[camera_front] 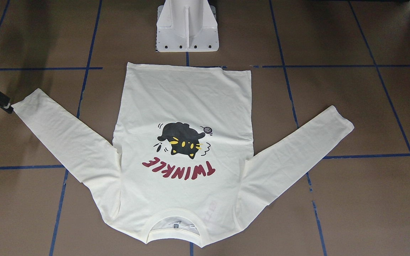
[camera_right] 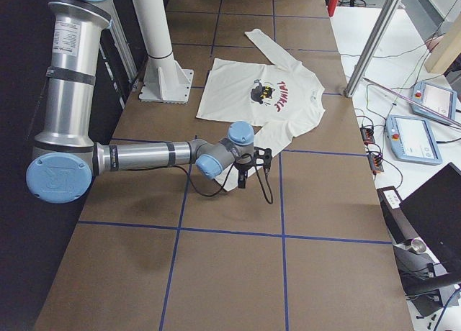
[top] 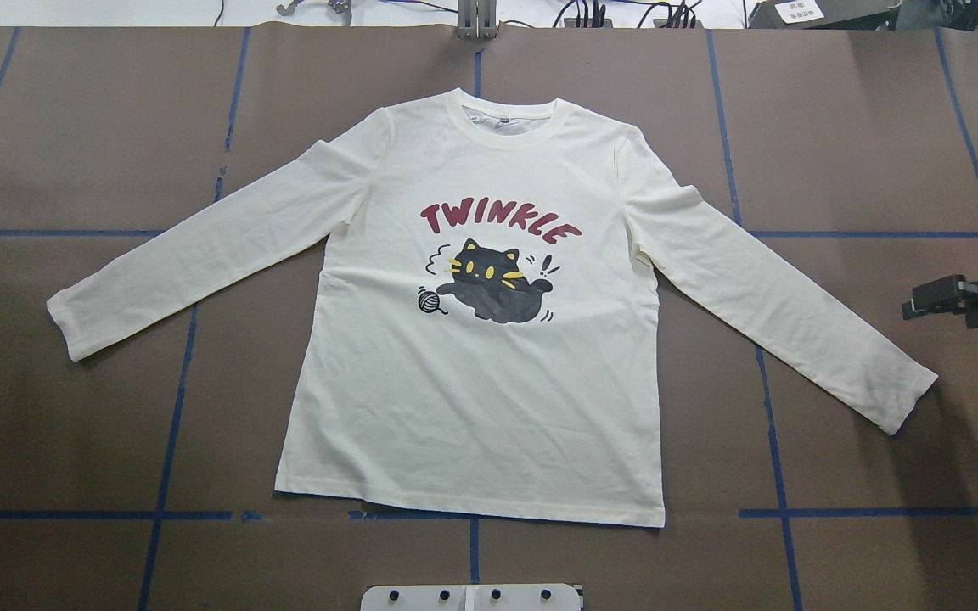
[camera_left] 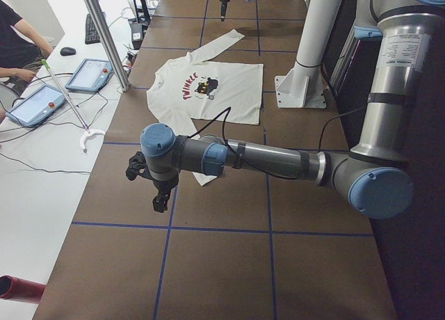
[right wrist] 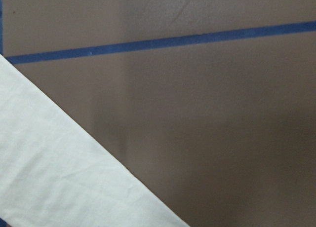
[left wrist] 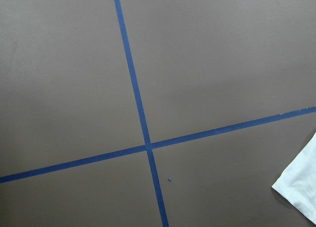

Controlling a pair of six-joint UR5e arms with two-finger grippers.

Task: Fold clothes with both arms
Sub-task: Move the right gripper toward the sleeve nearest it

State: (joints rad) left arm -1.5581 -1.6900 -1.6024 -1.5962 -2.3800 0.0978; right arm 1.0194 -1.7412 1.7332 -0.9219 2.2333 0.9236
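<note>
Overhead exterior framing leaves out the left gripper. It shows only from the side, hanging over bare desk just beyond the left cuff, so I cannot tell whether its fingers are parted or together. The shirt lies flat and print up in the middle of the desk. Its collar points away from the robot and its hem lies along a blue tape line near the white pedestal base. Both sleeves slant outward, probably so each arm can take its own cuff and fold inward. The right sleeve ends near the right gripper, which hovers apart from it holding nothing; its finger gap is unreadable. Open desk flanks both cuffs.
</note>
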